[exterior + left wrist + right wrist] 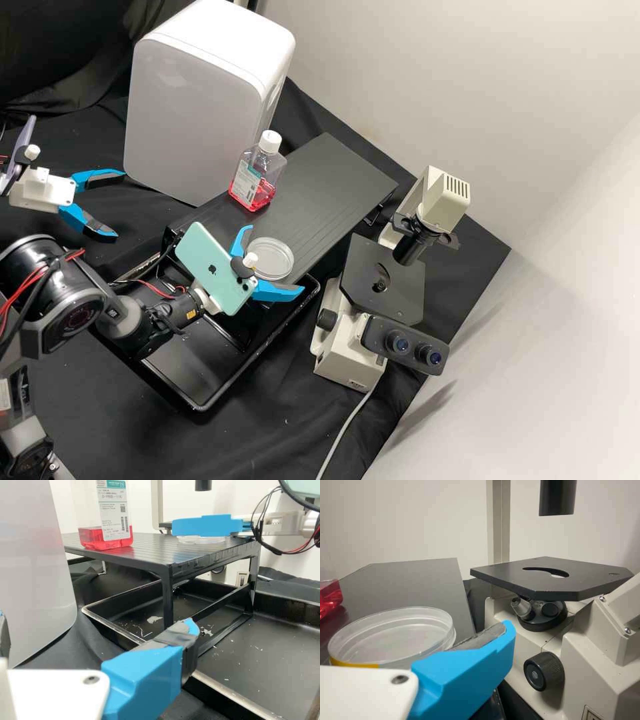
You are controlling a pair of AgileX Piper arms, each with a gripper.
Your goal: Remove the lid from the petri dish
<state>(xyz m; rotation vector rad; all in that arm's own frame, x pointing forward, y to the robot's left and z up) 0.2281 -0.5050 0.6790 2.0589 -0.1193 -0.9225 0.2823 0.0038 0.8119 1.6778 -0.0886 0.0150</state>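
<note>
I am holding my right gripper (275,260) level with the petri dish (269,253), its two blue fingers spread apart and gripping nothing, and the dish is sitting in the gap between them on the raised black platform (333,187), lid on as far as I can judge. In my right wrist view the dish (392,635) is lying just beyond one of my fingers (470,665) and slightly to its side, close, though I cannot tell whether the pad is touching the rim. The dish is round and lying flat, so it is offering no long axis; I am judging that what matters is height, since the fingers need to close across the lid's wall and not the yellow-marked base under it. My left gripper (119,205) is hanging well away from the dish, fingers also apart and empty, beside the white box (200,93); from there the dish (200,539) is lying far ahead on the platform's far end, past the red-filled bottle (107,522). So the right gripper is by far the nearer, and the microscope (380,313) is standing just beyond the platform edge on its outer side, leaving little room to swing wide
</note>
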